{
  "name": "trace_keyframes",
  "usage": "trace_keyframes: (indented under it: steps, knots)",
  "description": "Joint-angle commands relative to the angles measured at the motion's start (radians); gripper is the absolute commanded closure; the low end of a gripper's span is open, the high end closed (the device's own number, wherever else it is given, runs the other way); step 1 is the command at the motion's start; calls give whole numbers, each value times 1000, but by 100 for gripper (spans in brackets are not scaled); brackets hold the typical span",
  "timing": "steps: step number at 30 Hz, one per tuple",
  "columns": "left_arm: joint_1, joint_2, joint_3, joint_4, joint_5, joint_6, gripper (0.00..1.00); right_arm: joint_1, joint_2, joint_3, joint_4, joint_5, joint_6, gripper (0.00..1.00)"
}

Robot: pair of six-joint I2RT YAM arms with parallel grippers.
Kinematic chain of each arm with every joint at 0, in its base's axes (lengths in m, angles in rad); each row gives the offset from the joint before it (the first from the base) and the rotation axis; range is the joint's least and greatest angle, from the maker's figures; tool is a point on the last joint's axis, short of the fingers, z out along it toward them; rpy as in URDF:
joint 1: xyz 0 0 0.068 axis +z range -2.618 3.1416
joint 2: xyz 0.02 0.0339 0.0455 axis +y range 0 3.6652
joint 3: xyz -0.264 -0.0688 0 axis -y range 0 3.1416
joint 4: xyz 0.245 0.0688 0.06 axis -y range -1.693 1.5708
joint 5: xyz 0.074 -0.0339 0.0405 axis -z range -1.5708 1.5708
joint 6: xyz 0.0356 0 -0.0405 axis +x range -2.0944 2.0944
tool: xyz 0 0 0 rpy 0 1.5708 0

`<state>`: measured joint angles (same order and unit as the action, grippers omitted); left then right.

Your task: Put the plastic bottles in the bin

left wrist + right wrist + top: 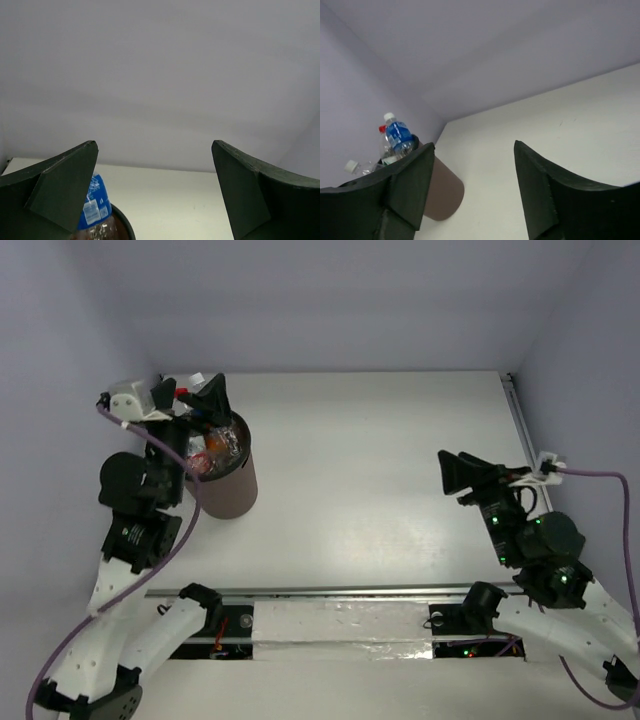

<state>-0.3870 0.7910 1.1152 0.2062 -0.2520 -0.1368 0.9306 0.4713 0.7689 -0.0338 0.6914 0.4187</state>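
The bin (228,485) is a brown round bucket standing at the table's left side. Several plastic bottles (213,443) stand packed inside it. In the right wrist view the bin (444,192) holds a blue-labelled bottle (398,136), a red cap (382,129) and a clear white-capped bottle (354,166) poking above the rim. My left gripper (197,400) is open and empty just over the bin's far rim. In its own view (155,192) the blue-labelled bottle (94,201) and the bin's black rim (126,224) show by the left finger. My right gripper (455,472) is open and empty at the right, also in its own view (475,167).
Grey walls close the table at the back and on both sides. A metal rail (520,420) runs along the table's right edge. A taped strip (340,625) lies between the arm bases at the near edge.
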Motion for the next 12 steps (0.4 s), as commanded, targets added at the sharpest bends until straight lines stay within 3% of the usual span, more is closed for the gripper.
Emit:
trace_keyframes:
  steps: [1,4,7,12]
  knots:
    - [-7,-143,3,-77,80,-29,1,-1,-107,33,77,86,-50,32]
    - [-7,-269,-90,-117,76,-23,1,-1,-167,36,64,123,-70,42]
    - [-7,-363,-136,-160,88,-18,1,-1,-172,50,54,135,-77,44]
    - [-7,-423,-192,-241,109,-21,1,-1,-24,104,63,74,-75,44]
